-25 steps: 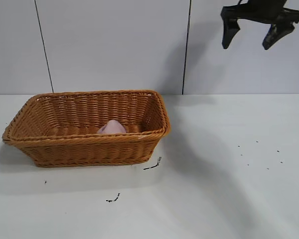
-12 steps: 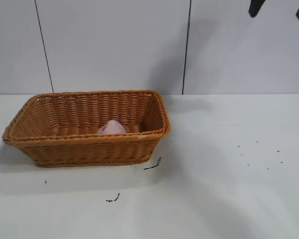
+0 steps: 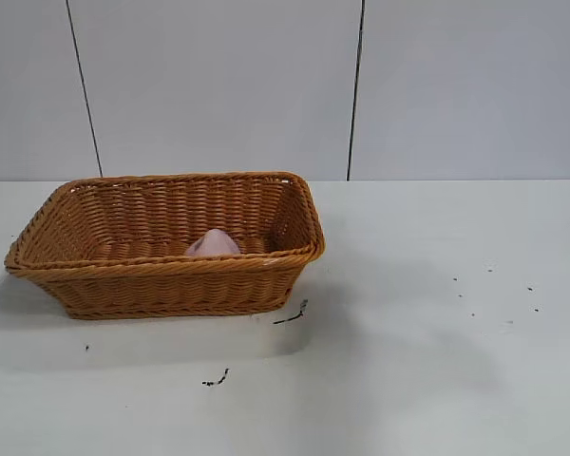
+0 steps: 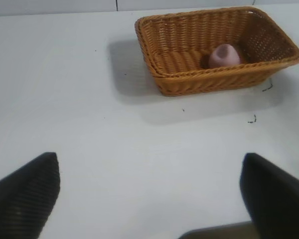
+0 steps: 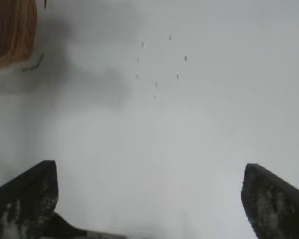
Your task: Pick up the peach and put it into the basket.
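The dusty-pink peach (image 3: 212,244) lies inside the orange-brown wicker basket (image 3: 171,271) on the left of the white table. Both also show in the left wrist view, the peach (image 4: 224,55) on the floor of the basket (image 4: 209,82). My left gripper (image 4: 149,194) is open and empty, high over bare table well away from the basket. My right gripper (image 5: 149,194) is open and empty, high above the table's right side; a corner of the basket (image 5: 12,35) shows at the edge of its view. Neither gripper shows in the exterior view.
Small dark specks (image 3: 494,290) lie on the table's right side, and dark scraps (image 3: 292,314) lie near the basket's front right corner. A white panelled wall (image 3: 356,90) stands behind the table.
My right gripper has risen from the upper right of the exterior view and gone out of frame. The peach and basket have not moved.
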Action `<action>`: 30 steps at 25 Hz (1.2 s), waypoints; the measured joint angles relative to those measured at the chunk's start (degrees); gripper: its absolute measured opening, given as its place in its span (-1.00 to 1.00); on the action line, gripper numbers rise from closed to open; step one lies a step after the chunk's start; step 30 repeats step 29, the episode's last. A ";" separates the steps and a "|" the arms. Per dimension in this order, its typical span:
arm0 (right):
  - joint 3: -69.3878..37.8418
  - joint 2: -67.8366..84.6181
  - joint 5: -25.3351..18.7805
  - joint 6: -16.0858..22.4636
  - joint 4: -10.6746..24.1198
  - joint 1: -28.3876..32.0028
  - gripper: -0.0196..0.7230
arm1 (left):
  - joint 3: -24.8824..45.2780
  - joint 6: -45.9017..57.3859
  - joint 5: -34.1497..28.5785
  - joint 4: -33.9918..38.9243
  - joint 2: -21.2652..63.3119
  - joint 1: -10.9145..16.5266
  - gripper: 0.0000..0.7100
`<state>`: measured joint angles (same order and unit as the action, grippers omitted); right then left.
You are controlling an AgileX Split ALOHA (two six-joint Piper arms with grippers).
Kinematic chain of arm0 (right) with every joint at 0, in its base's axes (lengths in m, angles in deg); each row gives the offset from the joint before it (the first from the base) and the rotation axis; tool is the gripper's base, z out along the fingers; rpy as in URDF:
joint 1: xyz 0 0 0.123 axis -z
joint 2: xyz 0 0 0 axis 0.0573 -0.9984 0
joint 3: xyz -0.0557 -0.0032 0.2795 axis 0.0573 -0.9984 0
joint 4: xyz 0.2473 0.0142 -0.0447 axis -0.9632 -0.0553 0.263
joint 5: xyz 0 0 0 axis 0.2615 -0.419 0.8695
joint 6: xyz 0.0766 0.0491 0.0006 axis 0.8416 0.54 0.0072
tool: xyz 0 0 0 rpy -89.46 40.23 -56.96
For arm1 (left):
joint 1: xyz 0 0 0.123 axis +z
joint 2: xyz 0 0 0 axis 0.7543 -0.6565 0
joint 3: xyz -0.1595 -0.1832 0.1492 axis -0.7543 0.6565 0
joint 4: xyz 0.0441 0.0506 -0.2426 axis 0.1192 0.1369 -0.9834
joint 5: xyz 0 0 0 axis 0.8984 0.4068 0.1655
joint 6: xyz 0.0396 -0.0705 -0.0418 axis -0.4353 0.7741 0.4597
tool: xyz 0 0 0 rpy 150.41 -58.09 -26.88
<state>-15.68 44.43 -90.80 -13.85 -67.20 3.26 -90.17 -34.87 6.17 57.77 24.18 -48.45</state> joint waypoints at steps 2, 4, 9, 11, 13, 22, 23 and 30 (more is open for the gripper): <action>-3.98 7.07 0.65 -0.05 0.00 0.00 0.93 | 0.00 0.00 0.00 0.00 0.00 0.00 0.96; -6.53 12.60 -0.30 -0.05 0.00 0.00 0.93 | 0.00 0.00 0.00 0.00 0.00 0.00 0.96; -6.99 22.67 -0.55 0.00 0.00 0.00 0.93 | 0.00 0.00 0.00 0.00 0.00 0.00 0.96; -6.99 25.22 -0.55 0.12 0.00 0.00 0.93 | 0.00 0.00 0.00 0.00 0.00 0.00 0.96; -6.99 26.55 -0.61 0.12 0.00 0.00 0.93 | 0.00 0.00 0.00 0.00 0.00 0.00 0.96; -7.10 26.87 -0.61 0.12 0.00 0.00 0.93 | 0.00 0.00 0.00 0.00 0.00 0.00 0.96; -7.10 26.87 -0.61 0.12 0.00 0.00 0.93 | 0.00 0.00 0.00 0.00 0.00 0.00 0.96; -7.10 26.87 -0.61 0.12 0.00 0.00 0.93 | 0.00 0.00 0.00 0.00 0.00 0.00 0.96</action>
